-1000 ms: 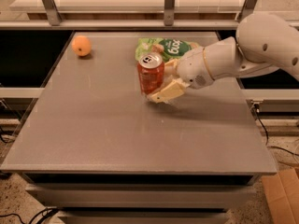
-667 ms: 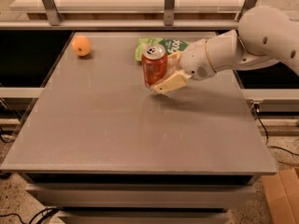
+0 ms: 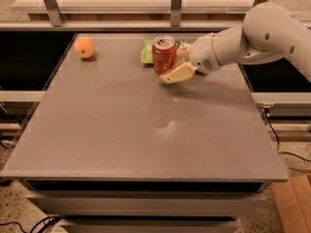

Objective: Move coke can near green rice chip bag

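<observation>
The coke can point(image 3: 164, 55), orange-red with a silver top, stands upright at the far middle of the grey table point(image 3: 121, 130). My gripper point(image 3: 171, 68) comes in from the right and is shut on the can, one cream finger point(image 3: 177, 74) showing along its lower right side. The green rice chip bag point(image 3: 147, 51) lies flat right behind the can; only its left edge and a strip by my wrist show, the rest is hidden by the can and gripper. The can looks held just above or at the table surface, against the bag's front edge.
A round orange fruit point(image 3: 84, 47) sits at the far left of the table. A metal rail with posts point(image 3: 176, 4) runs behind the far edge. A cardboard box point(image 3: 294, 203) lies on the floor at the lower right.
My gripper has carried the can up the view, toward the far edge and the bag. The can now covers more of the bag than before.
</observation>
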You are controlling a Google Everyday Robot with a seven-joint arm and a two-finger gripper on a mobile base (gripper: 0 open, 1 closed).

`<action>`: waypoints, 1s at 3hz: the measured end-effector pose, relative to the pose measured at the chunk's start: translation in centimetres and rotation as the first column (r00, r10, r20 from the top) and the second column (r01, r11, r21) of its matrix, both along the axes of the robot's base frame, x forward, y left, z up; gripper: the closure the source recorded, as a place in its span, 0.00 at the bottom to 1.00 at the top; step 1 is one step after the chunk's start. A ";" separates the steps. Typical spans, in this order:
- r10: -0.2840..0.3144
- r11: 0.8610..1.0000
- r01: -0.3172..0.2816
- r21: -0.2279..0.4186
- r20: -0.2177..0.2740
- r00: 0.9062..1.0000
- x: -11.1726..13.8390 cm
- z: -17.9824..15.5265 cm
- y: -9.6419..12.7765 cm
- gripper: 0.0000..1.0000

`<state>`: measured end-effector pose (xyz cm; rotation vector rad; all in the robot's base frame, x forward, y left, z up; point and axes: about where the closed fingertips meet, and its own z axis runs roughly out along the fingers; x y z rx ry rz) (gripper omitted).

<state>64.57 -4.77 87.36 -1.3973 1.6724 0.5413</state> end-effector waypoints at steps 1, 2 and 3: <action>-0.076 0.997 0.076 0.001 -0.010 0.997 2.6 -0.9 -0.5 1.00; -0.151 0.988 0.152 0.005 -0.030 0.988 4.5 -1.8 -1.1 0.83; -0.203 0.979 0.204 0.018 -0.048 0.978 5.4 -2.4 -2.1 0.61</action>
